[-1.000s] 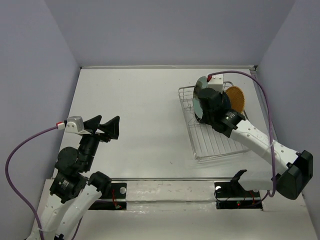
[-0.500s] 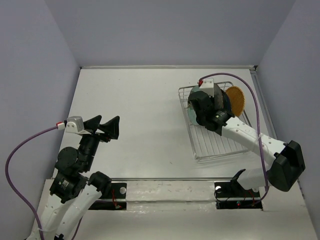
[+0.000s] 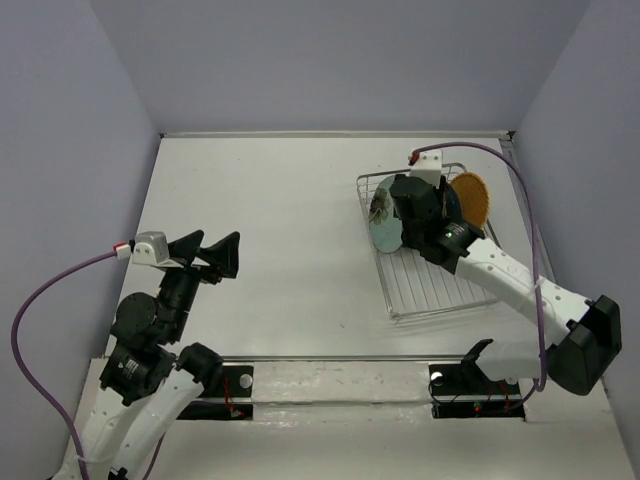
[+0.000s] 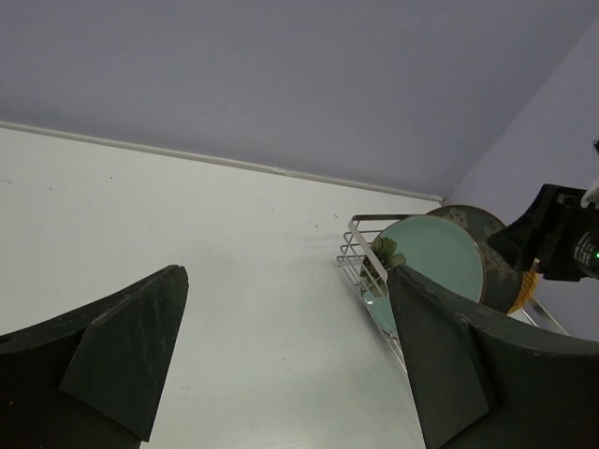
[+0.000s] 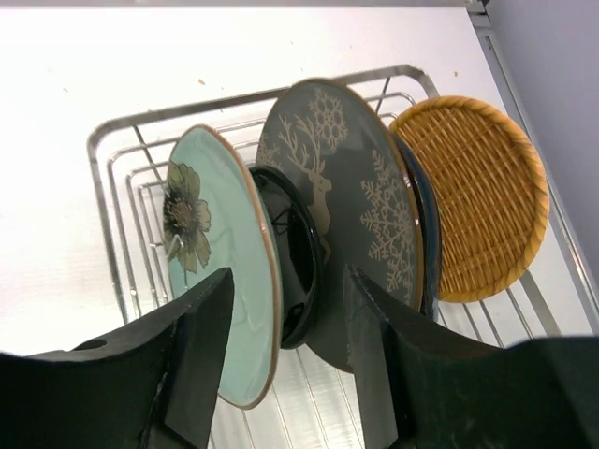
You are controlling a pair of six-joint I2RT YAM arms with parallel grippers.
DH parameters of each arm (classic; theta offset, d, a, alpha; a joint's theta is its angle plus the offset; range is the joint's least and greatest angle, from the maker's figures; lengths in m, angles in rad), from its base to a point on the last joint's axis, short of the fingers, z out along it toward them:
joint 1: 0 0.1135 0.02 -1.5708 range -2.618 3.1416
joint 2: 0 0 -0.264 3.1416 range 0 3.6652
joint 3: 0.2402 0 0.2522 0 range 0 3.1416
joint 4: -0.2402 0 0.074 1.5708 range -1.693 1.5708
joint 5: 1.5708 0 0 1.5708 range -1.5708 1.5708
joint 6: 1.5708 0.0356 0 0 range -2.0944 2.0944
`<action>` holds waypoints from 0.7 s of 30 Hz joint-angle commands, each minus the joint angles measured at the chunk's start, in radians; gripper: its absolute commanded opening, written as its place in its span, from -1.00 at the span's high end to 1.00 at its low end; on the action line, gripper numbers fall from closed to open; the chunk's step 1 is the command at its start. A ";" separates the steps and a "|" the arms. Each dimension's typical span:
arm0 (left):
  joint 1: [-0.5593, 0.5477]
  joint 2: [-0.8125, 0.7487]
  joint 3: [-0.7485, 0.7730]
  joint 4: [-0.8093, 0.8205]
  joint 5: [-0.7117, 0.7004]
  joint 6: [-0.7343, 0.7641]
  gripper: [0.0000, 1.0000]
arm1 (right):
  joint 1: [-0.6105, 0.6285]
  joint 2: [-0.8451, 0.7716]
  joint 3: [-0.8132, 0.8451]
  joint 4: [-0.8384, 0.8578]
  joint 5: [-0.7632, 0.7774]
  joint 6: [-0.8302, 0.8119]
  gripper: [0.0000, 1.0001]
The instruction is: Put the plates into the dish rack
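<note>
Fingers [image 5: 187,365] on my right arm are gaping empty over the pale green floral plate [image 5: 220,281] seated in the silver wire dish rack [image 3: 432,287]; lifting straight clear is seemingly coming next.

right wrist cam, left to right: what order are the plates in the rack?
pale green floral plate → small black plate → grey deer plate → dark blue plate (only a sliver of rim shows) → orange woven plate
</note>
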 commanded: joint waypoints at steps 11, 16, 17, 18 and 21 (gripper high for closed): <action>0.000 0.020 -0.004 0.034 -0.016 0.043 -0.98 | -0.005 -0.477 0.068 -0.016 -0.473 0.010 -0.99; 0.001 0.041 0.006 0.036 -0.007 0.029 -0.98 | -0.005 -0.740 0.051 -0.023 -0.481 0.042 -0.99; 0.000 0.047 0.013 0.042 -0.005 0.024 -0.98 | -0.005 -0.776 0.036 -0.020 -0.471 0.051 -0.99; 0.000 0.050 0.018 0.045 -0.004 0.021 -0.98 | -0.005 -0.811 0.027 -0.018 -0.413 0.088 -0.99; 0.000 0.057 0.050 0.058 0.002 0.011 -0.98 | -0.005 -0.928 -0.036 -0.006 -0.331 0.104 -0.99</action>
